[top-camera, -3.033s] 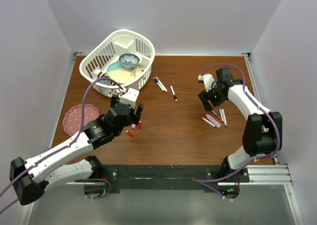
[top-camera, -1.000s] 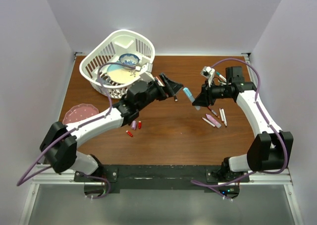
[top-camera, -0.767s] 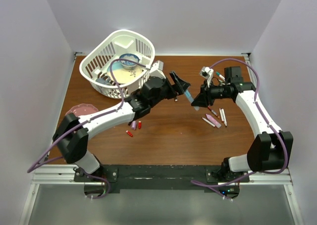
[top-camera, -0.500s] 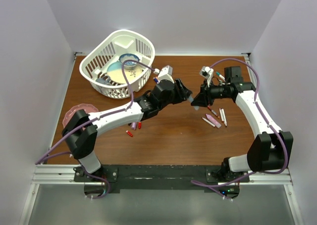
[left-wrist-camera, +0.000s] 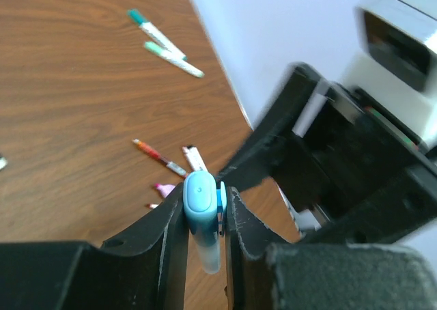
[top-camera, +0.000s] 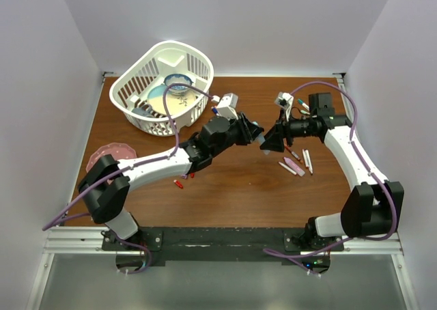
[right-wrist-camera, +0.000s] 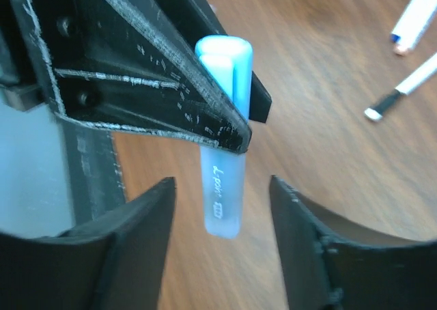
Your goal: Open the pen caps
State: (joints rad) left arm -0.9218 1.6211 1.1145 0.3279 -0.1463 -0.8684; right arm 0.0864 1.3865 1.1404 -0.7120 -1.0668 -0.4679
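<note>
A light-blue pen (right-wrist-camera: 224, 180) hangs in the air between the two arms. My left gripper (left-wrist-camera: 203, 211) is shut on its capped end, and the blue pen cap (left-wrist-camera: 200, 192) with its clip is pinched between the jaws. The pale barrel (left-wrist-camera: 209, 250) sticks out past the fingers. My right gripper (right-wrist-camera: 222, 187) is open, one finger on each side of the barrel's free end without touching it. From above, the left gripper (top-camera: 251, 132) and right gripper (top-camera: 268, 143) meet over the table's middle. Small red pen caps (top-camera: 179, 184) lie under the left arm.
Several pens (top-camera: 300, 162), one of them pink, lie on the table below the right gripper, and more lie near the basket (top-camera: 220, 111). A white basket (top-camera: 196, 58) holding a bowl stands at the back left. A pink plate (top-camera: 102, 161) sits at the left edge.
The left arm swung right to the pen and its jaws closed on the capped end. The right gripper, which was holding the barrel, has opened and let go.
</note>
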